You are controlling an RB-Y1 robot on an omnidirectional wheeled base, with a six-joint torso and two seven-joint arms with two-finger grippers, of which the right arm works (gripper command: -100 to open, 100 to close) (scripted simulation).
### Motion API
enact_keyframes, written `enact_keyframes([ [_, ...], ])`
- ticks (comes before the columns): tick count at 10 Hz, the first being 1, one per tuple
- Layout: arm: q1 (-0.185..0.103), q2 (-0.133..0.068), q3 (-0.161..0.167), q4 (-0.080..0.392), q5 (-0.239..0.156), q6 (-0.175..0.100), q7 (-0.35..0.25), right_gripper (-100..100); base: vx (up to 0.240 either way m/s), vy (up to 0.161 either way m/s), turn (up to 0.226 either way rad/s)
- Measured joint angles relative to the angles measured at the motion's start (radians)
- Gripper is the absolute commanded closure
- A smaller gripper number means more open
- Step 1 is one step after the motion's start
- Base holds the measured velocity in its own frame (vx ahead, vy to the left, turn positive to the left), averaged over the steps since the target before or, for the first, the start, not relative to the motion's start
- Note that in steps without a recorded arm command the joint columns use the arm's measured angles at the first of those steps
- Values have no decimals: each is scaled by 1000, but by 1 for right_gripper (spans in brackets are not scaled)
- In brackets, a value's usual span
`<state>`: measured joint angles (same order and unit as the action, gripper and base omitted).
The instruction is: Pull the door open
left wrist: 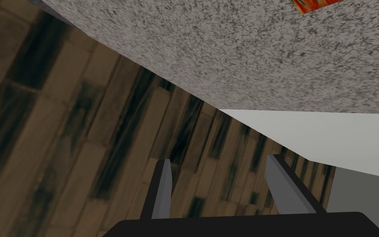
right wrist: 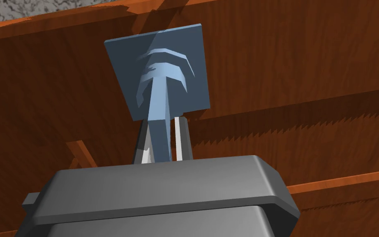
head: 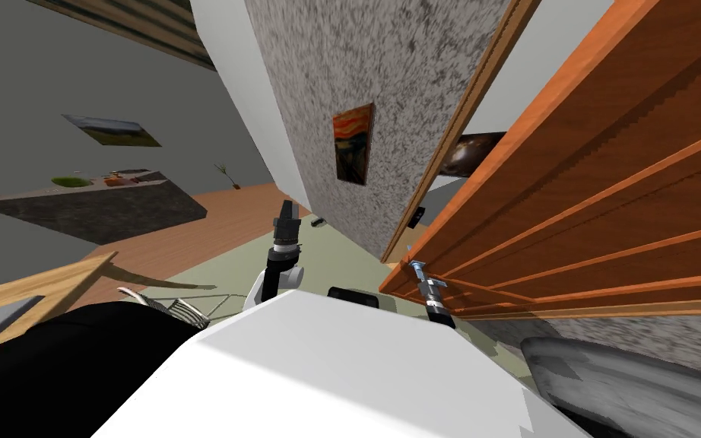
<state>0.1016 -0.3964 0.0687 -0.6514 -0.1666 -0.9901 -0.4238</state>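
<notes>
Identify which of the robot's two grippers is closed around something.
The right gripper, clamped on the blue-grey lever handle of the orange-brown wooden door; the left gripper stands open, holding nothing.

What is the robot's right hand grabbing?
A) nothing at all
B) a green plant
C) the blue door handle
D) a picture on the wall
C: in the right wrist view the right gripper is shut on both sides of the blue-grey door handle, which sticks out from a square plate on the orange-brown door.
</notes>
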Motion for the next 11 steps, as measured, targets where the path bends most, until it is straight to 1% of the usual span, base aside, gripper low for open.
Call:
enact_keyframes([
  [1,4,-9,4,13,1,-17,-7,100,-256,-87,226],
  [3,19,-22,14,11,4,-47,-22,100,-255,-65,184],
  [4,25,-31,21,23,6,-69,-32,100,-247,-63,178],
  [5,42,-39,28,21,8,-86,-41,100,-206,-67,130],
  [6,58,-47,35,15,11,-95,-50,100,-190,-71,120],
  [7,60,-50,42,27,14,-111,-57,100,-216,-49,166],
  [8,61,-56,46,40,15,-130,-63,100,-100,-18,35],
  [10,65,-58,50,49,16,-142,-66,100,-178,-59,177],
  [11,76,-64,50,38,15,-147,-69,100,-222,-103,183],
])
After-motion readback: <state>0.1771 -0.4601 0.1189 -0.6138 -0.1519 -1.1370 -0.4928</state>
